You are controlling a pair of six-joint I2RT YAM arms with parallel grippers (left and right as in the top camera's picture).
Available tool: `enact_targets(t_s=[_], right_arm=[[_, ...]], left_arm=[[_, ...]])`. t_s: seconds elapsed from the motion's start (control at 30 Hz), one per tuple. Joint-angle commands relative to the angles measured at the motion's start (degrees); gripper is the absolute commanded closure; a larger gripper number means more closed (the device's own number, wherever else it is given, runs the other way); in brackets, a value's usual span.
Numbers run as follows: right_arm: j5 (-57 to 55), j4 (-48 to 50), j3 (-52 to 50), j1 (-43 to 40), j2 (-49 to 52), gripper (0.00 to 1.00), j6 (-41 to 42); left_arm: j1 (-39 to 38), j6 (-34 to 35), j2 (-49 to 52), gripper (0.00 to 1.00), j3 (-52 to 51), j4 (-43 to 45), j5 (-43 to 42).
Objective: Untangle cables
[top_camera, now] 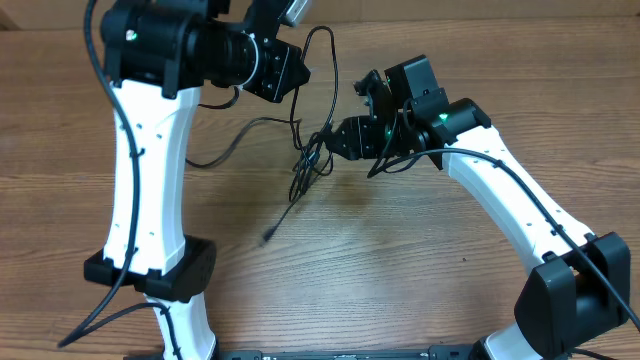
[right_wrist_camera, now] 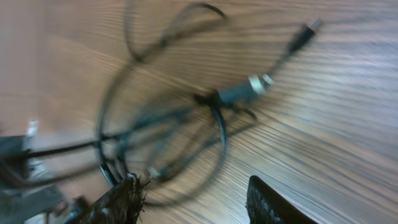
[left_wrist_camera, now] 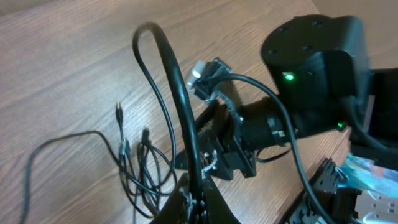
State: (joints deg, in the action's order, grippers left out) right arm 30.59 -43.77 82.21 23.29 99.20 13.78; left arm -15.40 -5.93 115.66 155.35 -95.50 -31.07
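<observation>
While the left fingers point(left_wrist_camera: 214, 211) are pinching shut on one black looping strand point(left_wrist_camera: 163, 68) and holding it up off the light wooden counter point(top_camera: 420, 260), the knot of thin black flexible cables point(top_camera: 308, 160) is hanging above that counter between the two arms. It is hanging just beside the right fingers point(right_wrist_camera: 264, 199), which are standing partly apart with nothing visibly clamped between them. As I am judging it, a lift by the left arm is risking a tighter knot rather than a looser one, since the raised strand is running down into the bundle. The right fingers, if closing here, could be catching several cords at once, and the silver-collared plug point(right_wrist_camera: 245, 92) could be snagging inside a loop. Blur is smearing the right wrist view, so which cord is crossing which is hard to tell, and from overhead the left arm's black housing is hiding its fingertips.
</observation>
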Motion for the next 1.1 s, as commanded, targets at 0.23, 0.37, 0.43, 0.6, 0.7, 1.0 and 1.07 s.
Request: enact_targets(t_s=[0.23, 0.37, 0.43, 0.6, 0.7, 1.0, 1.07], right_arm=[[22.1, 3.6, 1.4, 0.2, -0.8, 0.44, -7.1], [22.0, 2.4, 1.4, 0.2, -0.8, 0.37, -7.9], [22.0, 2.2, 1.4, 0.2, -0.8, 0.34, -7.9], [20.8, 4.5, 1.4, 0.2, -0.8, 0.32, -7.9], [19.1, 7.3, 1.4, 0.2, -0.8, 0.33, -7.9], [10.4, 18.0, 1.4, 0.2, -0.8, 0.52, -7.8], [10.4, 21.0, 1.4, 0.2, -0.8, 0.73, -6.4]], left_arm=[[-0.5, 1.2, -3.3, 0.96, 1.2, 2.2, 0.8], [-0.5, 1.2, -3.3, 0.96, 1.2, 3.2, 4.0], [-0.5, 1.2, -3.4, 0.96, 1.2, 4.4, 5.4], [-0.5, 1.2, -5.2, 0.96, 1.2, 8.8, 0.1], [-0.5, 1.3, -7.1, 0.96, 1.2, 11.4, -2.1], [-0.5, 1.3, -13.5, 0.96, 1.2, 15.2, -2.0], [-0.5, 1.2, -14.1, 0.96, 1.2, 15.2, -1.9]])
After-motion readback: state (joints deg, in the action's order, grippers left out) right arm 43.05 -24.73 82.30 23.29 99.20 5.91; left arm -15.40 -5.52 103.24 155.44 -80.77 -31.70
